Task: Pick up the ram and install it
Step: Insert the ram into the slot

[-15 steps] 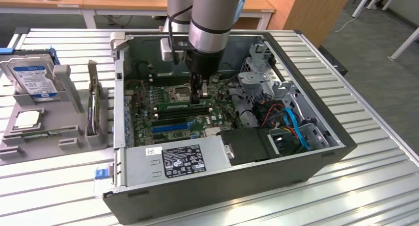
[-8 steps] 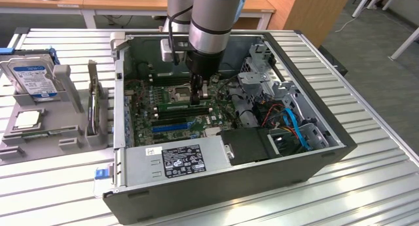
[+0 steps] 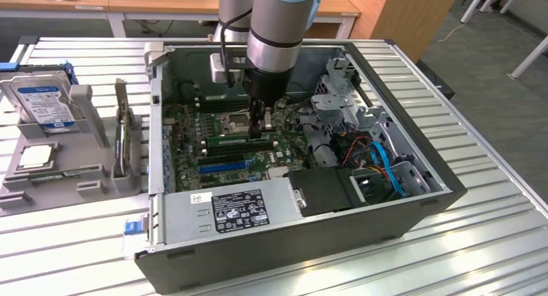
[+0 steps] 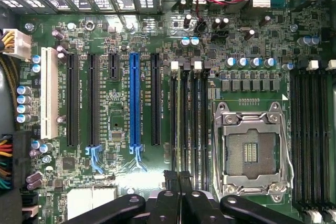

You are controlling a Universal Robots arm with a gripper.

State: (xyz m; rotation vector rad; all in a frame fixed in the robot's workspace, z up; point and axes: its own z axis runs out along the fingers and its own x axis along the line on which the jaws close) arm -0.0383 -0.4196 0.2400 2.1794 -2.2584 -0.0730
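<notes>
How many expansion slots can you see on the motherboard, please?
6, in one row: a white slot at one end, two long black slots, a short black slot, a blue slot, then a black slot beside the memory slots.

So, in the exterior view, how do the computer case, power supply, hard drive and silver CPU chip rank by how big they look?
Largest to smallest:
1. computer case
2. power supply
3. hard drive
4. CPU chip

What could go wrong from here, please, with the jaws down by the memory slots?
The gripper, jaws shut, appears to press near one end of the ram; it may seat tilted, the far end unlatched. The open CPU socket lies right beside the memory slots, so a sideways slip might damage its bare contacts.
</notes>
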